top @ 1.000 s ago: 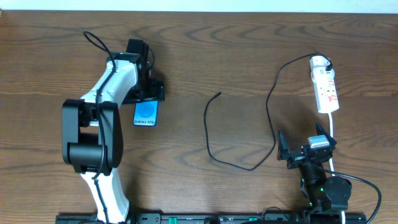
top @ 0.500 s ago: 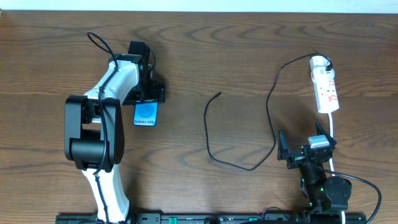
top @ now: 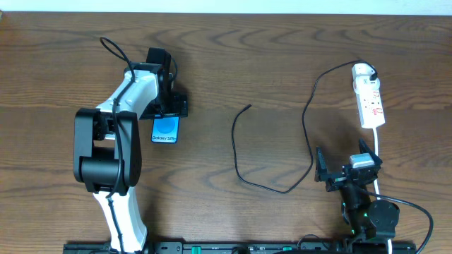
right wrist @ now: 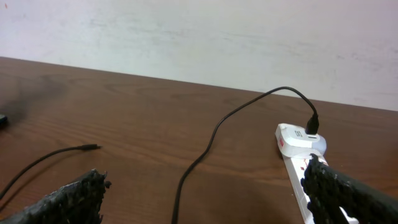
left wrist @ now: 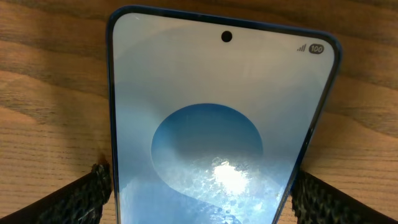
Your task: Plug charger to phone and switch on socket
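Phone (top: 165, 131) lies flat, long axis near-to-far, far end hidden under the left gripper (left wrist: 200, 180), whose fingers (left wrist: 93, 190) stand apart flanking it. Right gripper (right wrist: 204, 174) fingers likewise apart.

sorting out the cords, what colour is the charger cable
The charger cable is black, clearest in the overhead view.

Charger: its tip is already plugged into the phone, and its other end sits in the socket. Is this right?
Not quite. The tip of the charger is not in the phone; it lies loose on the table, apart from it, as the overhead view shows. Its other end does sit in the socket.
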